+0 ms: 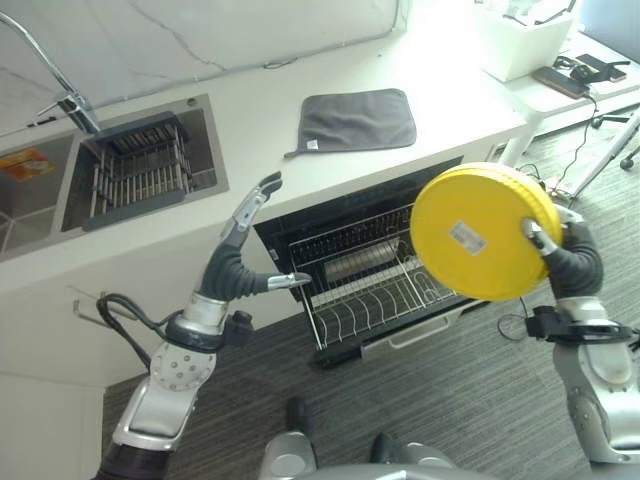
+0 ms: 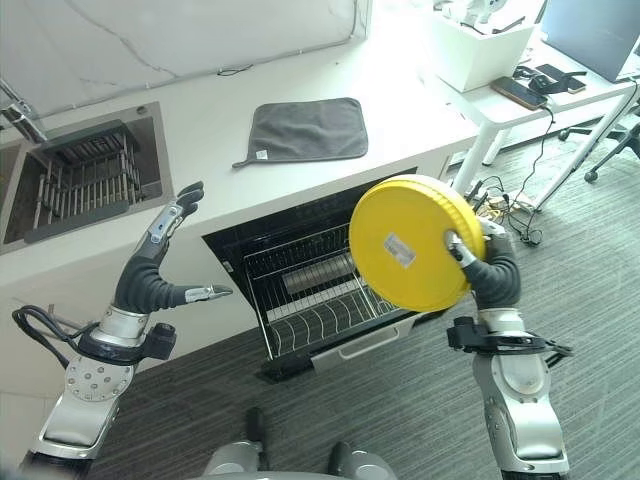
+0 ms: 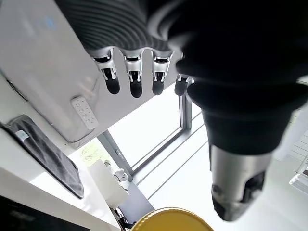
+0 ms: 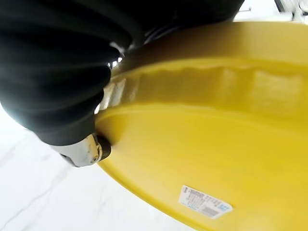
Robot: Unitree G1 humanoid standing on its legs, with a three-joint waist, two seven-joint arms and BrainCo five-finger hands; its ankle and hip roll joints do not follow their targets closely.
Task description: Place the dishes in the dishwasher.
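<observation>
Left eye view: right hand [image 1: 552, 243] holds a yellow plate [image 1: 483, 232] up on edge, thumb pinching over the rim, underside with a white sticker [image 1: 467, 237] facing the camera; plate is in the air above the right side of the open dishwasher [image 1: 372, 262], not touching it. Right wrist view: thumb [image 4: 91, 148] pressed on the plate's underside at the rim, so the right hand is clamped on the plate. Dishwasher sits under the white desk [image 1: 250, 140], wire rack [image 1: 375, 287] pulled out over the grey carpet, rack looks bare apart from its tines. Left hand [image 1: 243, 250] is raised in front of the desk edge, left of the dishwasher opening, fingers straight and spread wide, thumb pointing toward the rack, holding nothing; left wrist view shows the fingers [image 3: 136, 76] extended and apart. On the desk: a grey cloth [image 1: 357, 120] lying flat behind the dishwasher, a sink [image 1: 110, 170] at far left with a dark drainer basket [image 1: 140, 168] in it and a faucet [image 1: 55, 75] over it.
</observation>
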